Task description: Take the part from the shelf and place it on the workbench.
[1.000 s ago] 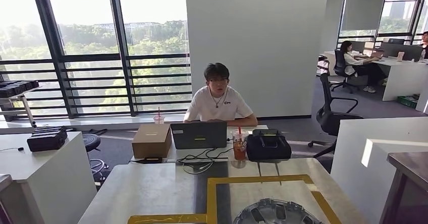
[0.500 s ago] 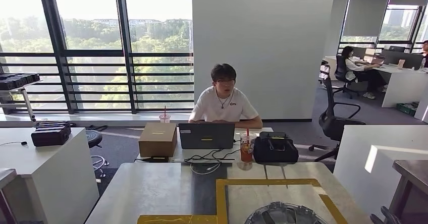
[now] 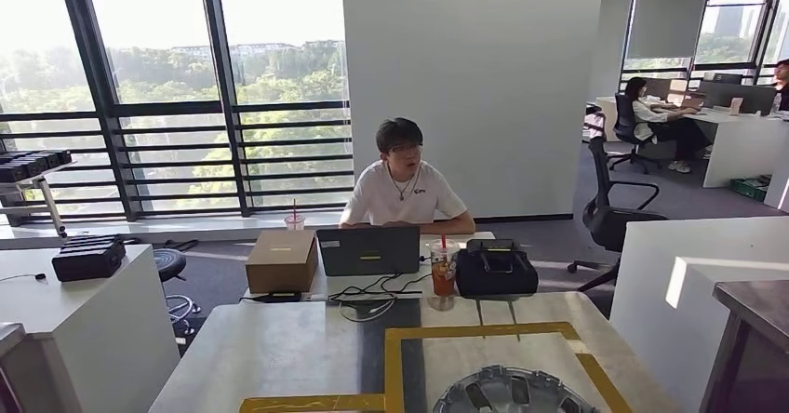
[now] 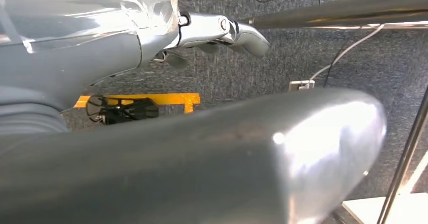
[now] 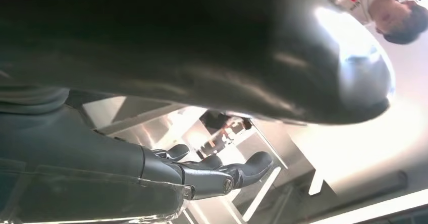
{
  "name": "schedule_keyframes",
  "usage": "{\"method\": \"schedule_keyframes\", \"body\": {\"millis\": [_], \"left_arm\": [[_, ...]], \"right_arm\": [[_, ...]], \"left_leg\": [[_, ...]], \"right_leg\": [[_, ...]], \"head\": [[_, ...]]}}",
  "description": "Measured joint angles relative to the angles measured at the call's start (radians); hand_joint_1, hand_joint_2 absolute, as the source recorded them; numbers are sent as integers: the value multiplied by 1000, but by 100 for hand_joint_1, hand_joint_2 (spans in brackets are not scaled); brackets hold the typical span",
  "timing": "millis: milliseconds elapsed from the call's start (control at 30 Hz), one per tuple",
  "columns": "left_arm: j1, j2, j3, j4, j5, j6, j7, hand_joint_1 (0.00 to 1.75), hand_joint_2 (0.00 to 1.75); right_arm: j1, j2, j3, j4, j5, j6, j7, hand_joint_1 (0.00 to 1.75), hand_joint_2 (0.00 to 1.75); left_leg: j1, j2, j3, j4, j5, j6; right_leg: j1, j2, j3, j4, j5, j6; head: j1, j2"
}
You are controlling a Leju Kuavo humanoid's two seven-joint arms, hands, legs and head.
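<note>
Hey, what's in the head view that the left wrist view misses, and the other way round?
Head view alone: the workbench with its yellow tape outline, the silver wheel-cover part lying inside that outline at the near edge, and a seated person behind a laptop, a cardboard box, a red drink and a black bag.
Left wrist view alone: the left hand holding nothing, over grey carpet, with a metal bar nearby.
Shared: nothing I can match with confidence; the yellow strip seen from the wrist is on the floor.
</note>
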Motion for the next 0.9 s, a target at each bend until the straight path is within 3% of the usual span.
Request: {"method": "schedule_keyframes", "body": {"millis": [33,133,200,300,367,433,467,500,533,600,633,700,800,833,900], "left_arm": [[1,0,0,0,0,0,-2,0,0],[1,1,0,-3,-1,7,-8,0,0],[1,2,0,-6,1,15,-10,0,0],[6,0,0,-10,9,21,-7,0,0],[7,-2,-1,-10,18,25,1,0,0],[8,-2,-1,-10,30,30,10,0,0],[9,-2,-1,-10,35,32,15,0,0],[10,-3,-1,-10,39,34,18,0,0],[10,-3,-1,-10,43,35,21,0,0],[11,-3,-1,-10,47,36,25,0,0],[11,-3,-1,-10,50,37,26,0,0],[12,-2,0,-9,54,37,27,0,0],[13,-2,0,-8,46,41,24,0,0],[15,-2,0,-7,39,43,20,0,0],[17,-2,0,-3,26,48,7,0,0]], "right_arm": [[0,20,-27,3,6,25,-9,0,0],[-2,75,-106,14,38,95,-39,0,0],[-3,103,-152,27,62,132,-51,0,0],[0,132,-205,60,84,160,-53,0,0],[2,142,-233,92,92,175,-44,0,0],[2,148,-260,136,102,194,-33,0,0],[2,151,-273,161,109,204,-27,0,0],[2,154,-286,187,116,214,-21,0,0],[2,156,-298,213,121,224,-14,0,0],[0,159,-322,263,124,248,-1,0,0],[-2,160,-333,286,125,260,3,0,0],[-6,164,-355,334,132,291,13,0,0],[-6,170,-383,415,164,343,33,0,0],[-6,172,-389,448,184,355,39,0,0],[-2,177,-397,513,232,369,46,0,0]], "left_leg": [[1,0,27,-36,18,2],[-4,0,160,-253,86,15],[-12,1,189,-308,97,24],[-14,2,176,-318,128,43],[-10,6,158,-330,157,56],[-13,9,132,-330,178,62],[-15,10,118,-329,188,63],[-17,10,104,-327,197,63],[-18,10,92,-325,205,62],[-18,9,72,-314,217,58],[-20,8,63,-307,222,54],[-22,8,55,-295,231,44],[-18,5,46,-285,234,27],[-15,5,37,-268,213,20],[-8,4,5,-177,128,7]], "right_leg": [[0,0,-5,0,5,1],[2,1,-13,-1,21,10],[2,0,-13,-3,32,22],[1,0,-21,-4,40,39],[4,2,-51,56,-16,33],[4,3,-91,185,-106,24],[3,3,-100,243,-133,26],[2,3,-94,274,-143,32],[2,3,-68,267,-135,41],[2,3,34,145,-103,53],[4,3,91,66,-98,50],[8,4,151,-27,-101,37],[7,3,141,-35,-92,15],[5,2,134,-36,-86,7],[1,-1,114,-37,-70,-5]], "head": [[0,0],[0,0],[0,0],[0,0],[2,-1],[3,0],[4,0],[4,0],[4,0],[4,0],[4,0],[3,0],[2,0],[1,0],[1,-1]]}}
